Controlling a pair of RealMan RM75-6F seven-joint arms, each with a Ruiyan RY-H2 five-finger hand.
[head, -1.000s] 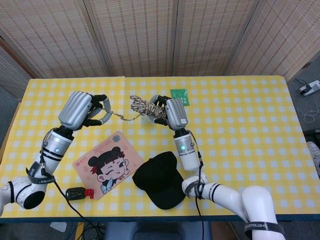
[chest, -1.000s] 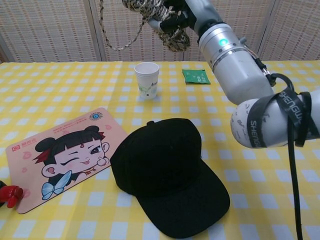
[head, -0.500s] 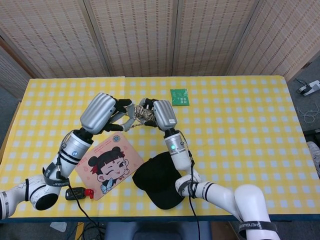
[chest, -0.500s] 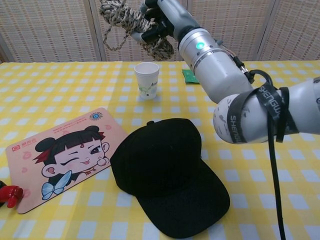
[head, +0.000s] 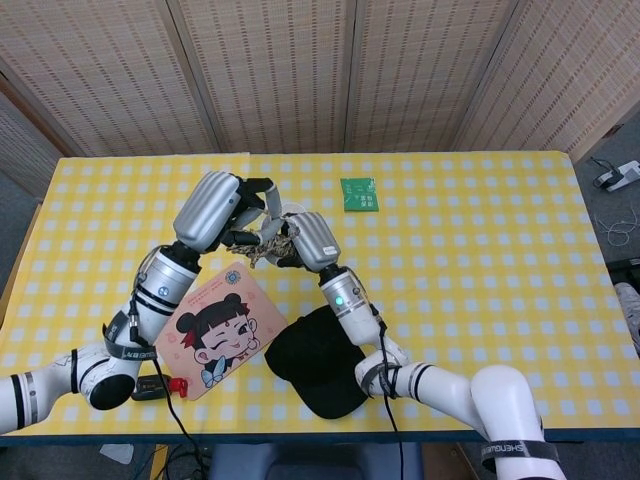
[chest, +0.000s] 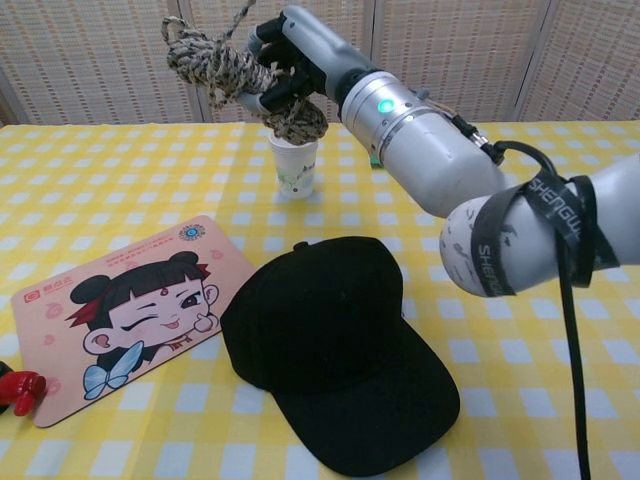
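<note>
While your right hand grips the bundle of braided rope up in the air, above the paper cup, your left hand sits close beside it in the head view, its fingers curled toward the same bundle. Whether the left fingers actually pinch a strand cannot be told, because the two hands overlap there.

To do this step well, you would keep the right hand's hold firm on the thick middle of the coil, so the loops do not slip loose. Let the left hand take only one free strand, and judge that contact from the head view, since the chest view does not show that hand. Keep the bundle high enough that hanging loops do not brush the cup, which looks light and easy to tip.

The tabletop wears a yellow and white checked cloth. On it lie a black cap, a cartoon mouse pad, a small green packet, and a black and red object near the front edge. Behind stands a woven folding screen.
</note>
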